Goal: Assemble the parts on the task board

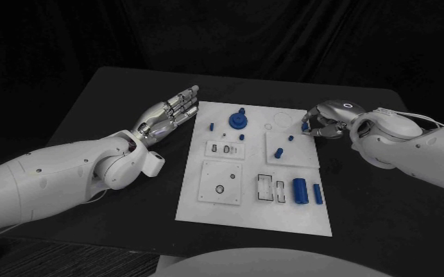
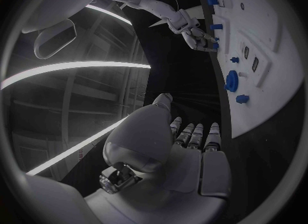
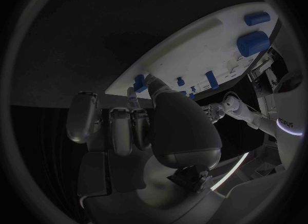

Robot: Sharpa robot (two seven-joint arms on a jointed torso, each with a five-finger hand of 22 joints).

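Head view first. White board (image 1: 215,208) flat in the middle of the black table (image 1: 120,91), blue pieces scattered over it: gear (image 1: 239,120) near the far edge, thick cylinder (image 1: 299,190) and thin cylinder (image 1: 317,193) side by side near the right edge. Left hand (image 1: 176,113) just beside the far left corner of the board, released, fingers stretched out straight, holding nothing. Right hand (image 1: 326,125) at the far right edge, fingers curled in round a small blue piece (image 1: 305,125). Cannot tell whether pinched or merely touched.

Left wrist view next. Same flat palm, nothing in it, board edge alongside. Right hand across the board, fingertips bunched at the small blue piece.

Right wrist view last. Thumb tip right against the small blue piece at the board's edge, other fingers folded beside it. Contact plain, hold not.

Risks, as a judgement. With so little of the piece covered by the fingertips, likely to slip or twist on lifting, then roll off the nearby edge onto the table. Tilted in the fingers, liable to jam at the mouth of its hole. Also possible: shoving the unbraced board sideways while pressing, with the left hand off it.
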